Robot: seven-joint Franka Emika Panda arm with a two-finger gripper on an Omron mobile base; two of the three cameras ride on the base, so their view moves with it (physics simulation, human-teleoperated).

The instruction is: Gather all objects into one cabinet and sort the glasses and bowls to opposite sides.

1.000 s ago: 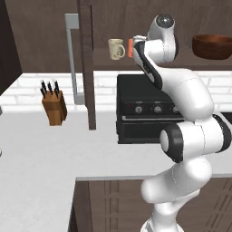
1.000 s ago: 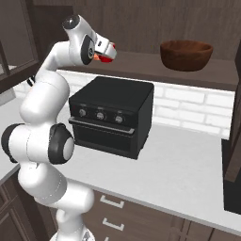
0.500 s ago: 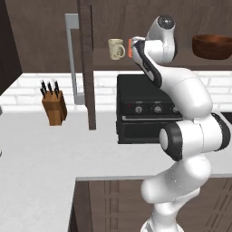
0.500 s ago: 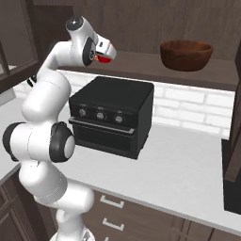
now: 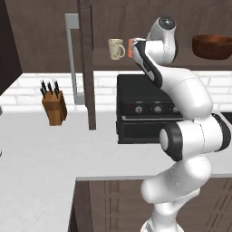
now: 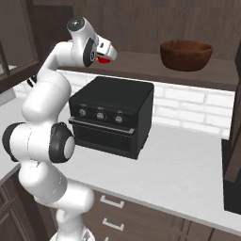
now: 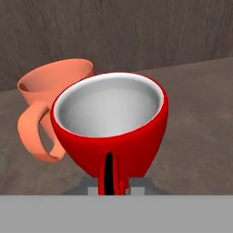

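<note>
Red cup (image 7: 111,132), glossy and rounded with a white inside, sits beside an orange cup (image 7: 50,91); jaws' grip unclear.

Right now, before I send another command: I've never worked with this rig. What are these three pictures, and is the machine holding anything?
It is a white robot arm on a base that can drive. Two cameras ride behind it, left and right, looking over a grey counter with a black oven and a knife block. The third camera sits on the hand.

On the dark shelf stand a cream mug and a wooden bowl. The gripper has the red cup by its handle, in front of an orange cup; whether it grips or is letting go, I cannot tell.
</note>
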